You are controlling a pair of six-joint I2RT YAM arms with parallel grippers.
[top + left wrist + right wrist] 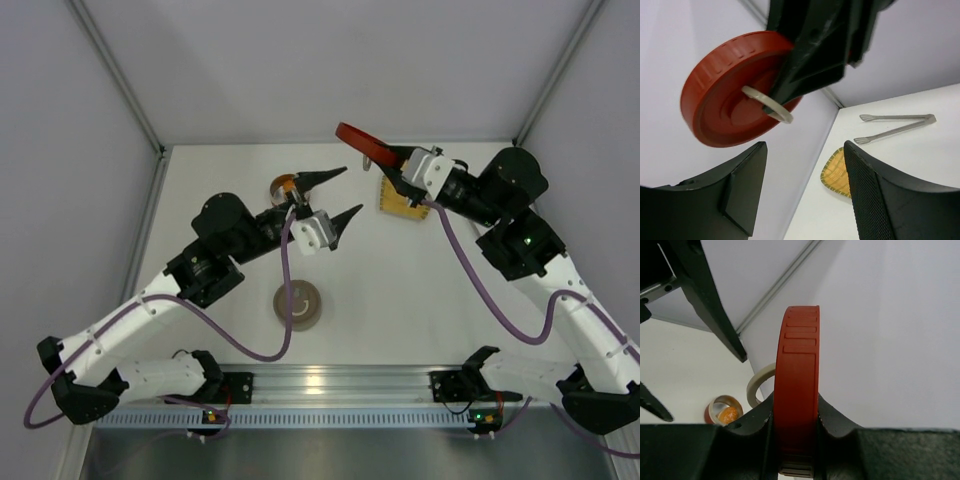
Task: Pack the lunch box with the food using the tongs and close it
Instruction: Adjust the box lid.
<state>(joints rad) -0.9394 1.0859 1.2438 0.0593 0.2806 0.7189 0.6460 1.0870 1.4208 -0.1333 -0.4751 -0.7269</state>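
Note:
My right gripper is shut on a round red lid, gripping its rim and holding it on edge in the air at the back. A beige ring hangs from the lid's face. The lunch box, a small round tin, stands open on the table with an orange chunk of food inside. Just right of it my left gripper hovers open with nothing between its fingers, pointing toward the lid. The silver tongs lie on the table beyond the tray.
A yellow woven tray lies under the right wrist. A round grey-brown disc sits near the front middle. White enclosure walls meet at a corner post behind the left arm.

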